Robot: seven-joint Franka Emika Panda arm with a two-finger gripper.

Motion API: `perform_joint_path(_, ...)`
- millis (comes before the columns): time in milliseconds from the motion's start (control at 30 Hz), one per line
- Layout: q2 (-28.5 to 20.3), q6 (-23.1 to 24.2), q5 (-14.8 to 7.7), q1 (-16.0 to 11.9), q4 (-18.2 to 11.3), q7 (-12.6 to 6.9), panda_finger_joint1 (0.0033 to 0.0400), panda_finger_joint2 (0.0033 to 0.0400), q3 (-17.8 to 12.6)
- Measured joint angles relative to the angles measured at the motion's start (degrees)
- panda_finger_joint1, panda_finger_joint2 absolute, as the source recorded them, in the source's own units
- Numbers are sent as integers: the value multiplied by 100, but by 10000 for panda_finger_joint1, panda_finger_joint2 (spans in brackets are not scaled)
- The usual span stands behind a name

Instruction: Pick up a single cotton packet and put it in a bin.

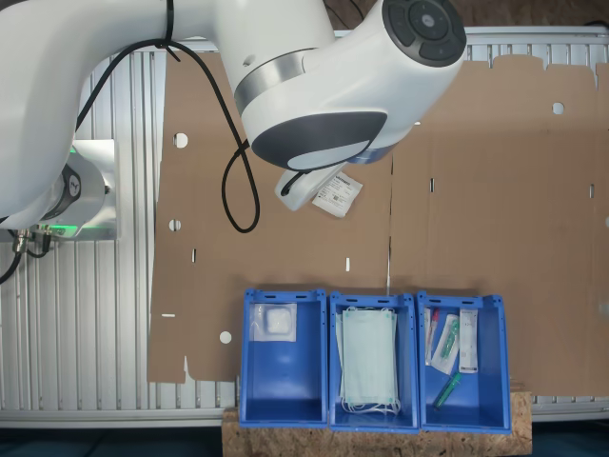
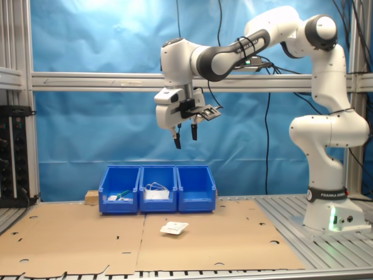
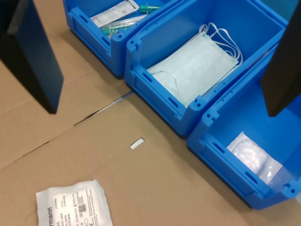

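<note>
The cotton packet (image 2: 174, 228), a flat white rectangle with black print, lies on the cardboard in front of the bins; it also shows in the first exterior view (image 1: 338, 193) and the wrist view (image 3: 74, 205). My gripper (image 2: 185, 140) hangs high above the bins and the packet, open, with nothing between its dark fingers (image 3: 33, 61). The bin (image 2: 196, 201) at the second exterior view's right end of the row holds one clear square packet with a white pad. In the first exterior view this bin (image 1: 249, 362) stands at the row's left end, and the wrist view shows it too (image 3: 221, 155).
The middle blue bin (image 2: 158, 201) holds pale green face masks (image 3: 197, 66). The third bin (image 2: 120, 201) holds syringes and narrow packets. A wooden block (image 1: 381, 440) sits behind the row. Brown cardboard (image 2: 233, 233) covers the aluminium table, and the arm's base (image 2: 329, 210) stands beside it.
</note>
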Motion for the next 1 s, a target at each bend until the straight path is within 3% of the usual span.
perform_joint_path(1000, 0, 0, 0, 0, 0, 0, 400, 400, 0)
